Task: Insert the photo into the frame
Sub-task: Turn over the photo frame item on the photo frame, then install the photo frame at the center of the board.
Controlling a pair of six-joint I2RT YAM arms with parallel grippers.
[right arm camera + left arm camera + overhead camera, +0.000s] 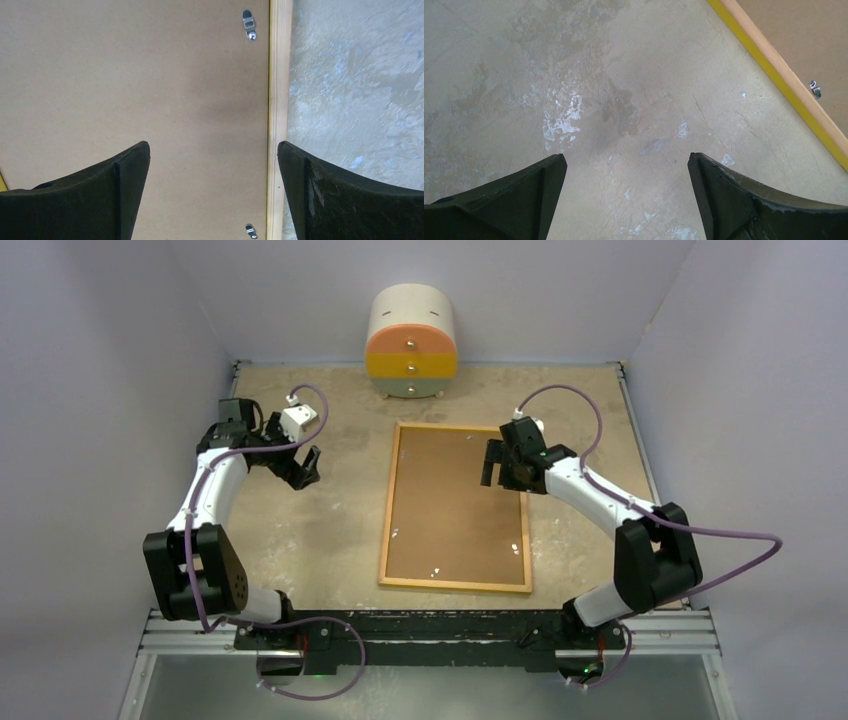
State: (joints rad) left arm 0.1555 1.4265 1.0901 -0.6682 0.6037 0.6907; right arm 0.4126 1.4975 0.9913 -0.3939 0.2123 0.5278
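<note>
We see left fingers (514, 205) and right fingers (100, 200) spread wide, empty. An edge of the frame (280, 100) runs between the right pair.

light: bright, even, diffuse | shadows: soft, faint | focus: all views fairly sharp | colour: cool tint

Frame (389, 505): thin rectangle, flat on the table, face down. Light wood back upward, yellow front edge showing. Brown backing board (450, 515) fills it, with small metal clips (248, 25) along the inner edge.
</note>
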